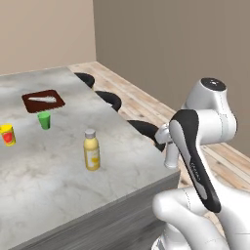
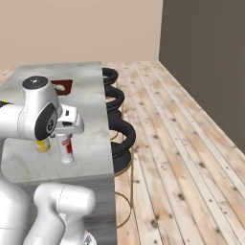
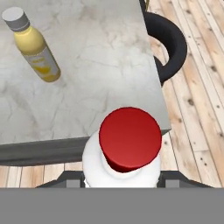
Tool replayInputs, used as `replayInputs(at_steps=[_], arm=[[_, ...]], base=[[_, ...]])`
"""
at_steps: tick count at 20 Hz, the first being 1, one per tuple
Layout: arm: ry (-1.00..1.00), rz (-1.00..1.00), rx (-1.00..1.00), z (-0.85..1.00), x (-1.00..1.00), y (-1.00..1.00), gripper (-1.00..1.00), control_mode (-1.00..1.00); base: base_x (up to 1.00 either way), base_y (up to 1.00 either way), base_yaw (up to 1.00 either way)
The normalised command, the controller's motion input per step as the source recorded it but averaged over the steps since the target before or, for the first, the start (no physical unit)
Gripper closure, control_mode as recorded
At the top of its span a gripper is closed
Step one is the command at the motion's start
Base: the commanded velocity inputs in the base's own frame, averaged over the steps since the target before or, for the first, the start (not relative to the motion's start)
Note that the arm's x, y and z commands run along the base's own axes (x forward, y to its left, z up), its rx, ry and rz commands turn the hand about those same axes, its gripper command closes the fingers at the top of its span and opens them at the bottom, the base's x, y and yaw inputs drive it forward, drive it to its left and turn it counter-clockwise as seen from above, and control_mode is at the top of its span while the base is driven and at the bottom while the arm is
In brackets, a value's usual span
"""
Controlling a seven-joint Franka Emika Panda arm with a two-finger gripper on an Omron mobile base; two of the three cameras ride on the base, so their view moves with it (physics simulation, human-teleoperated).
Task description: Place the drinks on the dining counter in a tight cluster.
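- Tool (image 3: 120, 181) clamped on slim white bottle (image 3: 124, 153) w/ red cap, gripped high on the body; bottle upright, long axis vertical, red cap pointing straight at the hand camera.
- In right base view, white bottle (image 2: 65, 148) at the near corner of the bench (image 2: 91, 95), close to the stool-side edge; can't tell if base touches the marble or hangs just above.
- Key relation: fat yellow bottle (image 1: 91, 150) w/ grey cap upright further in on the bench, away from the edge; in hand view up and to the left of the held bottle. Apart for now, so judged next move = carry inward toward it to close the gap.
- Third drink not made out.
- Yellow cup (image 1: 7, 134), green cup (image 1: 44, 120) and dark board (image 1: 43, 100) further along the bench, well apart from both bottles.
- Grey-veined marble top; black stools (image 2: 119, 136) tucked along the side; wood plank floor (image 2: 182, 158), beige and brown walls.
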Motion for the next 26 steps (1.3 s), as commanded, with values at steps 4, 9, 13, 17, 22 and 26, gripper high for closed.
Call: replayInputs(at_steps=[4,9,13,17,22,26], arm=[[0.00,0.00,0.00,0.00,0.00,0.00,1.00,1.00],[0.00,0.01,0.00,-0.04,0.14,0.05,1.00,-1.00],[0.00,0.40,0.05,-0.13,0.98,0.24,1.00,-1.00],[-0.06,0.56,0.00,-0.08,1.00,0.06,1.00,-1.00],[-0.13,0.31,-0.02,-0.04,0.66,0.17,1.00,-1.00],[-0.16,0.15,-0.07,-0.24,0.46,0.44,1.00,-1.00]], base=[[0.00,0.00,0.00],[0.00,0.00,0.00],[0.00,0.00,0.00],[0.00,0.00,0.00],[0.00,0.00,0.00],[0.00,0.00,0.00]])
